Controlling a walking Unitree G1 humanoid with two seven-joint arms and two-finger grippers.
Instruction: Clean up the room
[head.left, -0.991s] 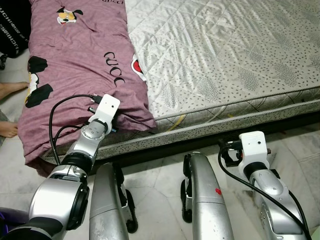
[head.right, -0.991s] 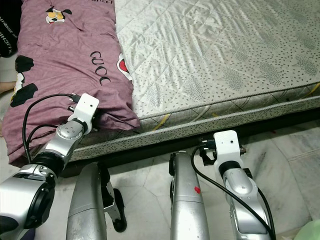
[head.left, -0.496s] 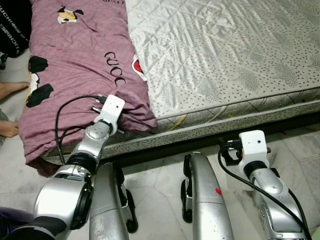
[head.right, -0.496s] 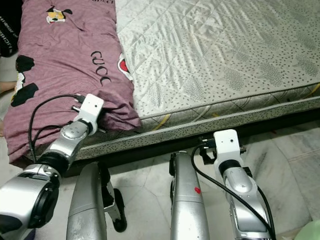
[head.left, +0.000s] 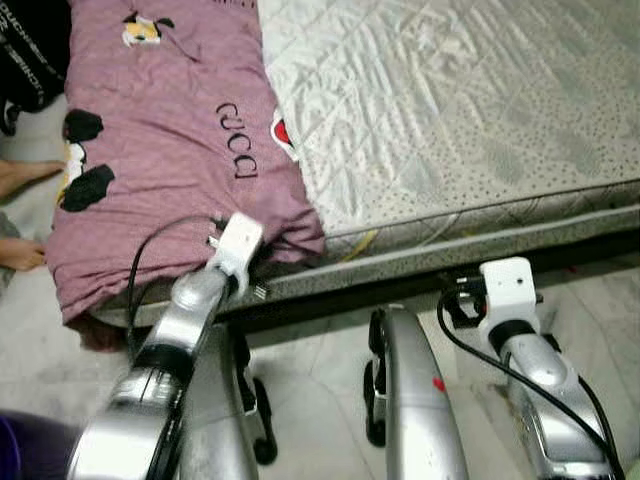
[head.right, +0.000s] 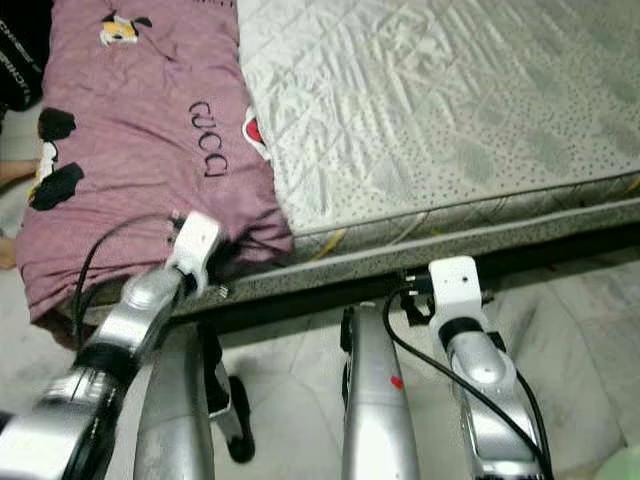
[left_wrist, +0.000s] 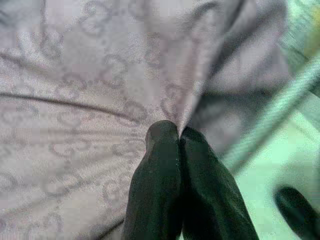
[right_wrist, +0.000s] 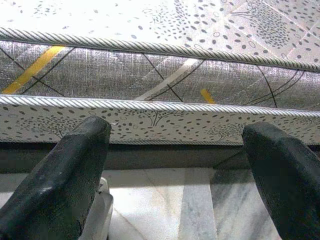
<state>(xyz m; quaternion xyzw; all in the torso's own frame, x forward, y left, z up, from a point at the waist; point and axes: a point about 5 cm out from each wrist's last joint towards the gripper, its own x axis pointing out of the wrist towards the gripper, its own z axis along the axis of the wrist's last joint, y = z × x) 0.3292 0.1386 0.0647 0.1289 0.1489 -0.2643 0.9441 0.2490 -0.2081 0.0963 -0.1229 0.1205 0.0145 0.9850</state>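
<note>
Left gripper (left_wrist: 179, 137) pinching purple blanket (head.left: 170, 150) at mattress (head.left: 450, 110) edge.
We note its fingers clamped on a fold directly ahead; right gripper (right_wrist: 175, 150) spread wide, facing the mattress side.

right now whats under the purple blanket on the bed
The purple blanket lies on the grey mattress, draping over its front edge, where the left tool pinches a fold. Whatever lies beneath the blanket is covered and cannot be seen.

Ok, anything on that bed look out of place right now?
The purple quilt lies bunched along the left side of the mattress, spilling over its edge. The left gripper has pinched its corner.
</note>
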